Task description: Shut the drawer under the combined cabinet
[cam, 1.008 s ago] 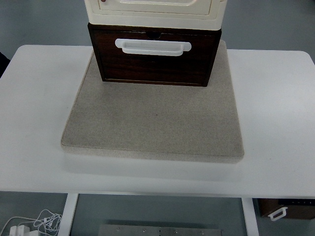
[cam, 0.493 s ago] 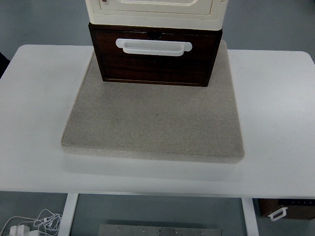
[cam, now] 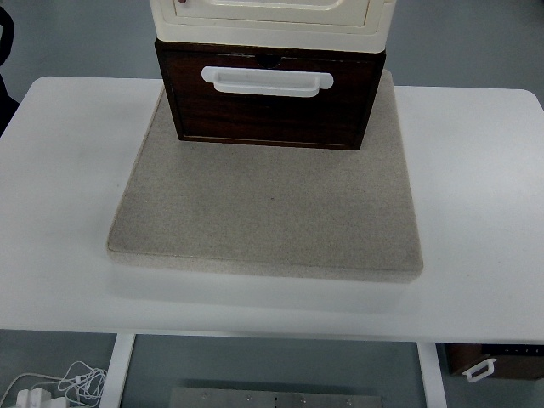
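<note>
1. Fingers are not showing anywhere in the top view, so whether they are spread, pressed together or pinching something cannot be told.
2. The drawer, dark brown wood, is sitting at the far edge of the table, in the middle of that edge, as the lowest part of the combined cabinet.
3. Its front is facing the near edge and is standing slightly forward of the cream cabinet stacked on top of it; how far the drawer is pulled out cannot be told from this steep view.
4. A white handle is running across the upper part of the drawer front, lying level.
5. The cabinet stack is resting on the far part of a square grey mat, which is covering the middle of the white table and leaving bare table along the left, right and near edges.
6. A dark shape is showing at the picture's top left corner, beyond the table's far left corner; what it is cannot be told.
7. Below the near edge, white cables are lying on the floor at the left, and a small brown box with a white handle is sitting at the right.
</note>
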{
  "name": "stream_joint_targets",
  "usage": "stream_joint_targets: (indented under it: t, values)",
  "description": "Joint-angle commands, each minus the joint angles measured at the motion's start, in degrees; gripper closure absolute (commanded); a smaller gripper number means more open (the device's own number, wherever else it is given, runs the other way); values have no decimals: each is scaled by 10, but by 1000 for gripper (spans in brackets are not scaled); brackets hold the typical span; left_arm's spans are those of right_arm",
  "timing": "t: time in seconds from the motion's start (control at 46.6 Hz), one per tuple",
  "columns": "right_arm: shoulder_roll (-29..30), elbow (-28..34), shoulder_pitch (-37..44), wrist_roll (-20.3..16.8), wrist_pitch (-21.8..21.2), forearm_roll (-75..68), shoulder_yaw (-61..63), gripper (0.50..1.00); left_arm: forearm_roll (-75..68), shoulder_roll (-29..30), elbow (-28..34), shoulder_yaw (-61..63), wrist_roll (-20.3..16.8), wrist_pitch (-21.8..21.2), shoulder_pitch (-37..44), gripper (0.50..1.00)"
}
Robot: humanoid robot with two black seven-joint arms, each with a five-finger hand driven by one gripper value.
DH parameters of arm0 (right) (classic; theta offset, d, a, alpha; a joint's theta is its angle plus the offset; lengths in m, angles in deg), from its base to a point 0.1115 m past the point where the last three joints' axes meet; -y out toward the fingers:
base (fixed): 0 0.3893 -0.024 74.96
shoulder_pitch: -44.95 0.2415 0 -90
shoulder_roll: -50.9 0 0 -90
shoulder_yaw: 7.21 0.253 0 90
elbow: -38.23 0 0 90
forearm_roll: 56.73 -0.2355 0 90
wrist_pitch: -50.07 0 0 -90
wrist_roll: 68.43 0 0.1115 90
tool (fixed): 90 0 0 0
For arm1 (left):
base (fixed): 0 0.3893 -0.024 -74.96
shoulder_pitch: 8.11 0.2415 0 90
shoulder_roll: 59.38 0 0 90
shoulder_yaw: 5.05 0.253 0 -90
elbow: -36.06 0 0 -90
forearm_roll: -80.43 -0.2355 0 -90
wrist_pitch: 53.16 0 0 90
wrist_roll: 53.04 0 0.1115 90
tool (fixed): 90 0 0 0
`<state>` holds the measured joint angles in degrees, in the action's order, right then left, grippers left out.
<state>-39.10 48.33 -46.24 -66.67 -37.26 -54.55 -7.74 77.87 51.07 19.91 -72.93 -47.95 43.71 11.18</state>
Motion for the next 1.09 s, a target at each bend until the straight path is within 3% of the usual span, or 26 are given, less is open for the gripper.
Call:
stream_joint_targets:
  t: [0.0, 0.493, 1.073]
  values:
    - [0, 0, 0, 0, 0, 0, 0, 548, 25, -2, -2, -1, 1, 0, 8, 504]
    - [0, 1, -5, 0, -1, 0, 0, 548, 87, -57, -4, -1, 12, 53, 84, 504]
    - [0, 1, -6, 0, -2, 0, 3, 548, 158, -59, -4, -2, 9, 86, 121, 504]
